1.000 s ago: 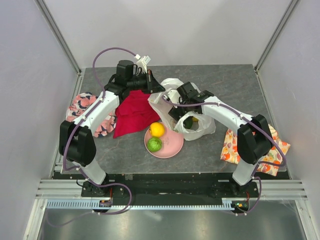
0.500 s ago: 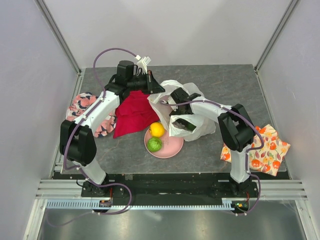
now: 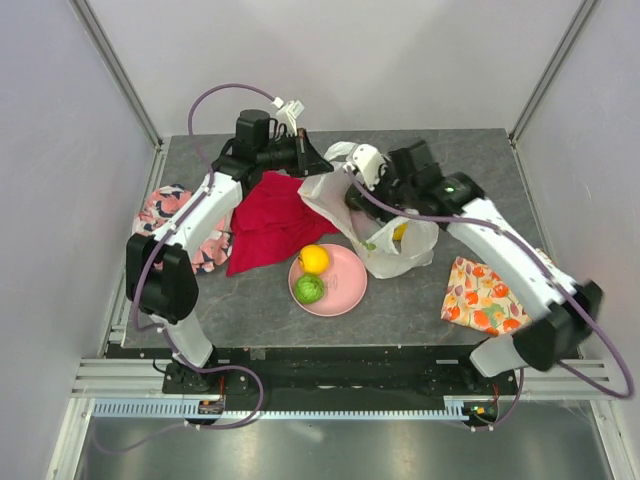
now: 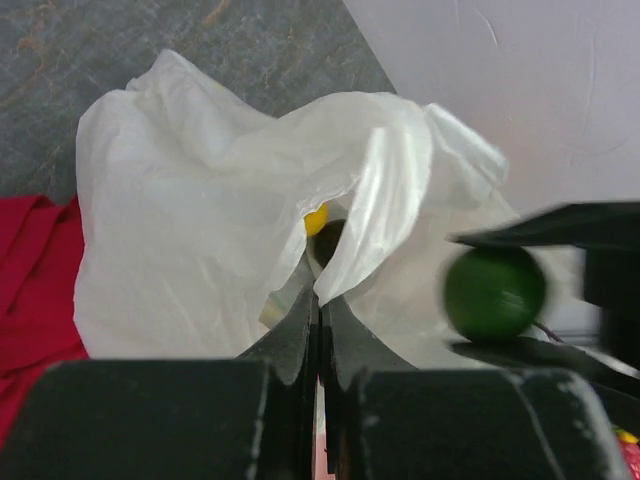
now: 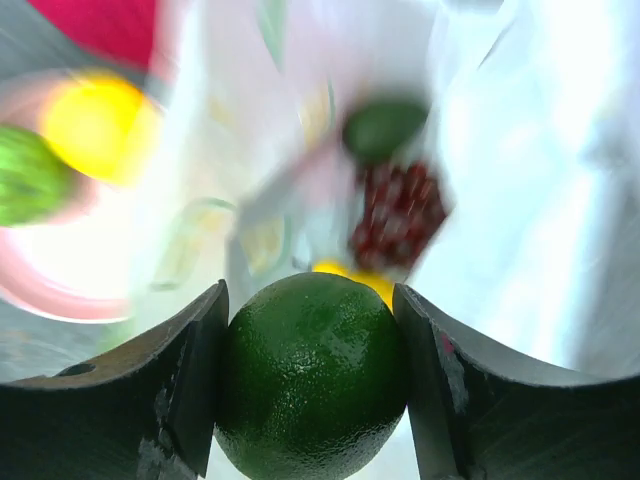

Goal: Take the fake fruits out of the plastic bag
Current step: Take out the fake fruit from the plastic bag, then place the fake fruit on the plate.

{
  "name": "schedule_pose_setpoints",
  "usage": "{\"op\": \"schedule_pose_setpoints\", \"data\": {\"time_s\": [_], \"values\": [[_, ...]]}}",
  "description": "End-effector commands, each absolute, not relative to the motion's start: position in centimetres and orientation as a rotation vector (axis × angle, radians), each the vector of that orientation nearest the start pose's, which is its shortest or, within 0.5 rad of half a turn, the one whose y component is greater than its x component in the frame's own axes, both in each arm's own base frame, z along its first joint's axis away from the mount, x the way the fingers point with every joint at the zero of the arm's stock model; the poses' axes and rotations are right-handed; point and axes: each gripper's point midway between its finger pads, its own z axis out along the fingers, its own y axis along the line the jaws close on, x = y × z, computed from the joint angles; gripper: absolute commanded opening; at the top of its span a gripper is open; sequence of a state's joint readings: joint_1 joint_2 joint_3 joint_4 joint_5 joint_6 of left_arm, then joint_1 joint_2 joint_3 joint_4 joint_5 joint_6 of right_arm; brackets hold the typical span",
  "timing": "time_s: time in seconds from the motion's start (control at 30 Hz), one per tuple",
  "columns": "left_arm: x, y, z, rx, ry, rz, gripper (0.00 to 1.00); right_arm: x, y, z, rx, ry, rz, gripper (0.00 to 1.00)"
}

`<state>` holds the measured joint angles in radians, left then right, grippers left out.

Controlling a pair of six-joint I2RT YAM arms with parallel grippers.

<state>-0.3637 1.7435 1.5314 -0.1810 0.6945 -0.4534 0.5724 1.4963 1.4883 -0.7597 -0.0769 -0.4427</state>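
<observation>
Right hand [image 5: 312, 325] clamped on a dark green fruit [image 5: 312, 395], held over the open bag [image 5: 520, 150]. Left hand [image 4: 320, 325] pressed together, pinching the bag's rim and holding it raised; the bag's body rests on the worktop [image 3: 450, 170]. Grapes [image 5: 400, 215] and another green fruit [image 5: 385, 128] lie inside the bag. Pink plate [image 3: 352, 285] just beside the bag carries a yellow fruit [image 3: 314, 259] and a lime [image 3: 309, 289].

both arms reach forward; left hand [image 4: 318, 302] pinched closed, right hand [image 5: 312, 300] clamped.
</observation>
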Motion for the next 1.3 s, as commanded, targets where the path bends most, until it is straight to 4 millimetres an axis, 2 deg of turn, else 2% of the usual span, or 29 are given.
{"op": "schedule_pose_setpoints", "data": {"time_s": [0.0,0.07,0.13,0.17,0.2,0.23,0.3,0.47,0.53,0.67,0.83,0.97,1.17,1.2,1.27], "values": [[42.2,-29.7,29.7,0.479,1.917,-1.198,0.02,28.4,24.2,28.2,-1.331,1.859,0.357,0.49],[42.4,-29.8,30.1,0.494,1.903,-1.196,0.01,27.9,25.8,30.0,-1.326,1.809,0.419,0.49],[42.6,-30.1,30.6,0.525,1.88,-1.215,0.02,27.5,27.5,30.8,-1.319,1.795,0.488,0.49],[42.7,-30.0,30.9,0.528,1.87,-1.216,0.02,27.2,29.3,30.9,-1.349,1.778,0.54,0.48],[43.0,-30.1,31.3,0.532,1.858,-1.218,0.02,26.9,30.2,30.7,-1.366,1.777,0.573,0.48],[43.2,-30.0,31.4,0.527,1.853,-1.218,0.02,27.1,31.1,29.6,-1.391,1.796,0.595,0.48],[43.7,-29.7,31.8,0.518,1.843,-1.209,0.02,26.7,32.4,29.0,-1.439,1.778,0.657,0.48],[43.9,-29.0,32.9,0.522,1.811,-1.181,0.02,26.6,34.7,24.4,-1.478,1.912,0.778,0.47],[43.5,-28.7,33.5,0.527,1.796,-1.164,0.02,26.7,34.7,23.0,-1.459,1.975,0.788,0.47],[42.8,-28.3,33.9,0.528,1.789,-1.154,0.02,26.4,32.9,18.7,-1.439,2.125,0.731,0.49],[42.2,-28.1,34.5,0.533,1.776,-1.149,0.02,27.5,30.8,13.2,-1.348,2.315,0.627,0.47],[41.9,-27.9,34.9,0.543,1.765,-1.136,0.02,28.5,30.6,11.3,-1.348,2.354,0.595,0.48],[41.7,-27.9,34.6,0.546,1.772,-1.142,0.02,29.0,30.3,8.3,-1.395,2.391,0.552,0.59],[41.8,-27.9,34.5,0.543,1.775,-1.145,0.02,29.2,30.0,7.7,-1.404,2.401,0.527,0.68],[41.9,-28.0,34.6,0.546,1.772,-1.149,0.02,29.6,29.6,7.4,-1.403,2.409,0.496,0.78]]}}
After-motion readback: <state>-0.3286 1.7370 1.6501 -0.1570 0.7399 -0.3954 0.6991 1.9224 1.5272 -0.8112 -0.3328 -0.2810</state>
